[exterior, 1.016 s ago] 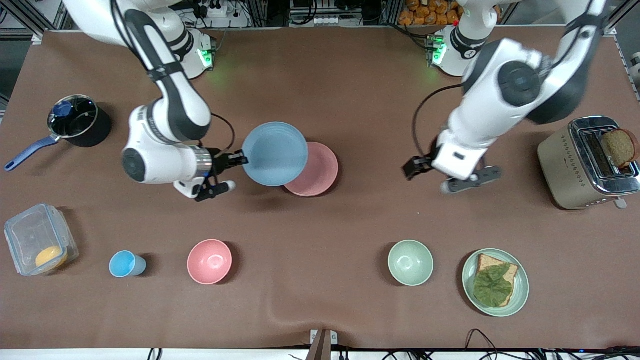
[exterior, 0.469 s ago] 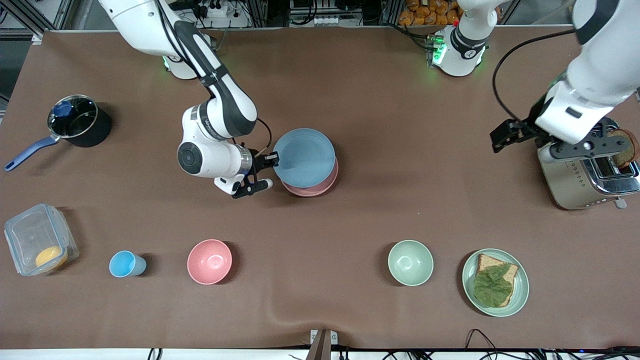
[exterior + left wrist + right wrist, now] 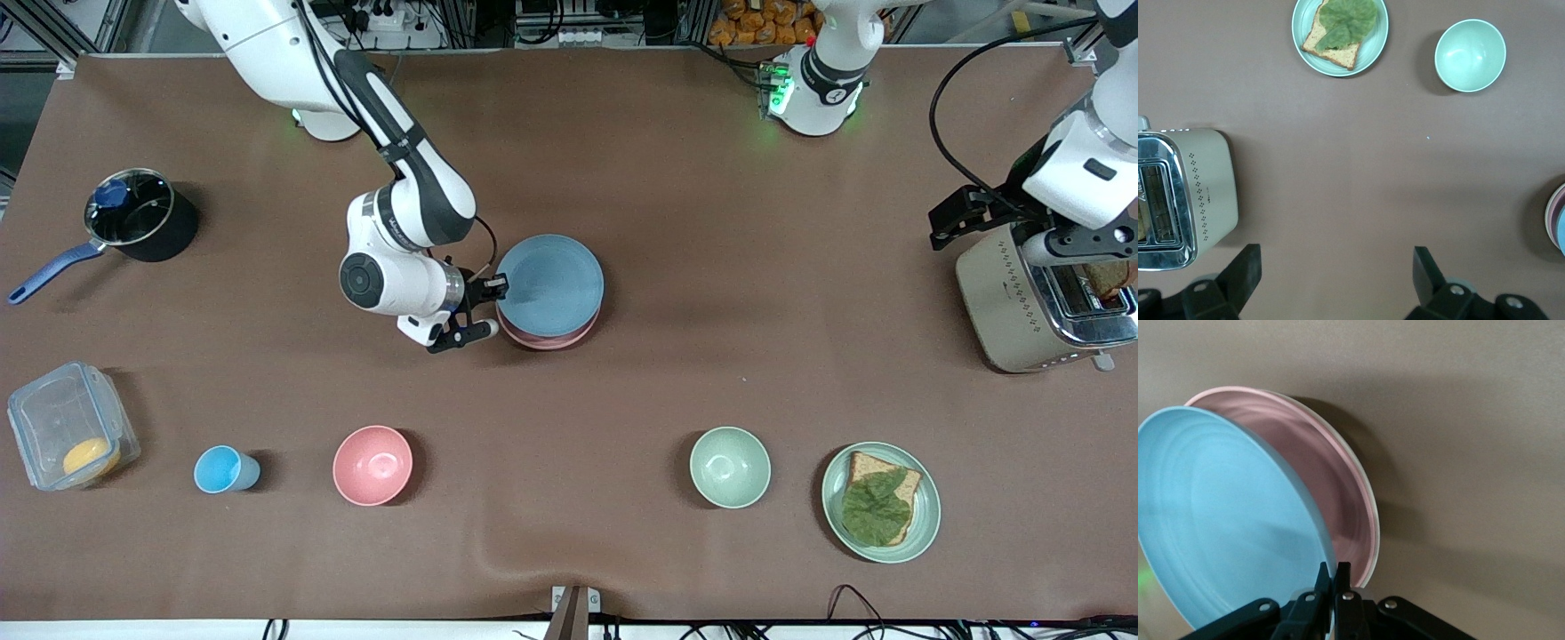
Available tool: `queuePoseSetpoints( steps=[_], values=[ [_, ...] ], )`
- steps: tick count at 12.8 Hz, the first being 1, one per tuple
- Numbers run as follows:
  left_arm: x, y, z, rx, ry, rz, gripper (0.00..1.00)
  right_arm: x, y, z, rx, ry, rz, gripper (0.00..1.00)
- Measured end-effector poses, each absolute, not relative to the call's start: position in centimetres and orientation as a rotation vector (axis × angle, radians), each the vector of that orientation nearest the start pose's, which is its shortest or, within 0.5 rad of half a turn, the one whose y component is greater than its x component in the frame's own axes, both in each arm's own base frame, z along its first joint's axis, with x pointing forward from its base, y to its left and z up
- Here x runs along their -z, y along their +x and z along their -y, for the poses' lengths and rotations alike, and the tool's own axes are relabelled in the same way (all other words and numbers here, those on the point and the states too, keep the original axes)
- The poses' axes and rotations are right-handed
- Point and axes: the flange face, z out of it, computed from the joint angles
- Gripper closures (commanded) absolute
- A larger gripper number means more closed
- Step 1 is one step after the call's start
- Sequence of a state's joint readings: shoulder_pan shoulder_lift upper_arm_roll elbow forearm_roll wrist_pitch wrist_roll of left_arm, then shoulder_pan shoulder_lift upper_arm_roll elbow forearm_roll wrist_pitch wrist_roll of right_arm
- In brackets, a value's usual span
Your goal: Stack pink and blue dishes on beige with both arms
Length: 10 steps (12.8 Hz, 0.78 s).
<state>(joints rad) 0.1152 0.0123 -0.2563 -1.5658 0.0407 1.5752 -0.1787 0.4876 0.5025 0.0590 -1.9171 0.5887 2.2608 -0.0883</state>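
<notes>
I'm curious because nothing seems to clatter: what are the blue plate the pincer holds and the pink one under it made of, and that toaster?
The flat round light blue plate and the pale pink plate look like matte plastic or a similar composite: even colour, no glare, thin rims. The beige toaster seems painted metal, with a shiny chrome top. The right pincer grips the blue plate's rim.

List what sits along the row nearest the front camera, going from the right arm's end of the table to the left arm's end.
Clear container holding something orange → small blue cup → pink bowl → pale green bowl → pale green plate with bread and a leaf on it.
</notes>
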Motion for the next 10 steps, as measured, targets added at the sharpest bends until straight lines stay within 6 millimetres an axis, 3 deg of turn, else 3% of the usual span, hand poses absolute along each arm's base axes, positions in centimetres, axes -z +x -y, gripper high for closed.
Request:
queuePoseSetpoints(
  steps=[2, 3, 4, 5, 8, 10],
  values=[
    [-62.5, 55.1, 7.3, 0.011, -3.102, 0.061, 0.00, -21.9, 51.4, -33.8, -0.347, -2.709, 0.284, 1.00],
    [-62.8, 54.9, 7.3, 0.015, -3.101, 0.061, 0.00, -21.8, 51.2, -34.1, -0.345, -2.711, 0.285, 0.73],
    [-63.0, 54.7, 7.3, 0.012, -3.100, 0.059, 0.00, -21.8, 51.2, -34.2, -0.343, -2.712, 0.285, 0.08],
    [-63.1, 54.5, 7.4, 0.001, -3.098, 0.059, 0.00, -21.8, 51.3, -34.0, -0.340, -2.714, 0.281, 0.00],
    [-63.1, 54.2, 7.3, -0.016, -3.096, 0.060, 0.00, -22.0, 52.0, -33.1, -0.327, -2.720, 0.261, 0.00],
    [-63.1, 54.2, 7.2, -0.019, -3.095, 0.062, 0.00, -23.2, 53.2, -31.8, -0.326, -2.713, 0.235, 0.00]
  ],
)
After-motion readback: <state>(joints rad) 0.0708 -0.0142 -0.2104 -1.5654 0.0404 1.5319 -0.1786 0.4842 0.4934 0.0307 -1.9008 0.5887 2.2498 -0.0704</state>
